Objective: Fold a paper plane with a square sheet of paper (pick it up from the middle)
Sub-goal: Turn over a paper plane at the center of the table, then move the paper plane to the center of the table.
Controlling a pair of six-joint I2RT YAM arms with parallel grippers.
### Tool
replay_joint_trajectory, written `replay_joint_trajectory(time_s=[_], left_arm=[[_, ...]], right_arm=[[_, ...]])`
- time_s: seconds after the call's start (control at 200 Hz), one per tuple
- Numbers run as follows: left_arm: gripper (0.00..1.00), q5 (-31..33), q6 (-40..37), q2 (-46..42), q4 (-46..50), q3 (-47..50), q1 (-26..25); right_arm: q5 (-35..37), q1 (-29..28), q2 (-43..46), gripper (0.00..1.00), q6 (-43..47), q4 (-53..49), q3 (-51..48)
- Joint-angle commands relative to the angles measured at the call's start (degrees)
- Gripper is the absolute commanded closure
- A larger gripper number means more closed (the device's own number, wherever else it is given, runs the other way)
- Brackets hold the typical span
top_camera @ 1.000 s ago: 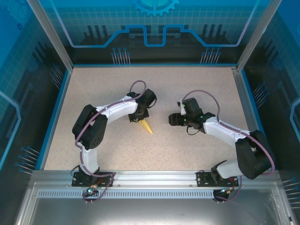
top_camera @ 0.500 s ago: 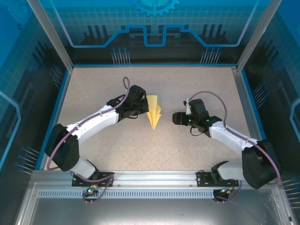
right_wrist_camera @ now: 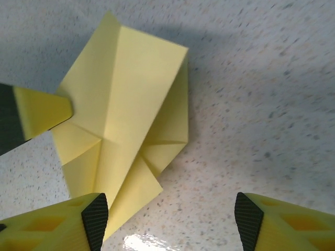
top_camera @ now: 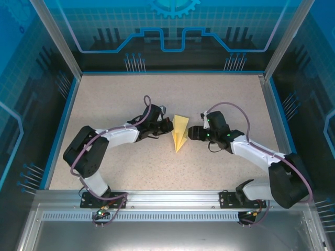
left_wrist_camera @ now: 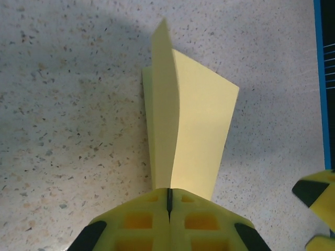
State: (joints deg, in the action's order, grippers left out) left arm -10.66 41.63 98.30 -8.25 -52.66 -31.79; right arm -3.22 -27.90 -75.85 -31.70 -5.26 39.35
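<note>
The square sheet of paper is folded into a pale yellow paper plane [top_camera: 180, 133] that sits mid-table with its nose toward the arm bases. My left gripper [top_camera: 168, 126] comes at it from the left. In the left wrist view that gripper [left_wrist_camera: 169, 194] is shut on the plane's [left_wrist_camera: 191, 130] upright centre fold, and a wing spreads to the right. My right gripper [top_camera: 191, 133] is just right of the plane. In the right wrist view it [right_wrist_camera: 170, 219] stands open with speckled table between its fingers. The plane's layered folds [right_wrist_camera: 125, 99] lie beside its left finger [right_wrist_camera: 93, 219].
The speckled tabletop [top_camera: 131, 99] is bounded by blue walls [top_camera: 60, 130] at left, back and right, with a metal rail [top_camera: 167, 201] along the near edge. One left fingertip [right_wrist_camera: 39, 112] shows against the paper in the right wrist view.
The left arm has swung and carried the plane rightward toward the table's middle, still gripping it. The right gripper has barely shifted, with the plane now closer to it.
</note>
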Motion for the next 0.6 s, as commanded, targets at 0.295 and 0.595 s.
replay_joint_trajectory(time_s=[0.295, 0.595], left_arm=[[1.00, -4.77, 4.63, 4.37, -13.10, 8.26, 4.00], [1.00, -4.91, 4.37, 3.70, -12.16, 9.06, 4.19]], right_arm=[[-7.03, -4.86, -12.59, 0.41, -3.16, 1.67, 8.38], [-6.19, -8.70, -19.18, 0.52, -2.14, -3.81, 15.15]])
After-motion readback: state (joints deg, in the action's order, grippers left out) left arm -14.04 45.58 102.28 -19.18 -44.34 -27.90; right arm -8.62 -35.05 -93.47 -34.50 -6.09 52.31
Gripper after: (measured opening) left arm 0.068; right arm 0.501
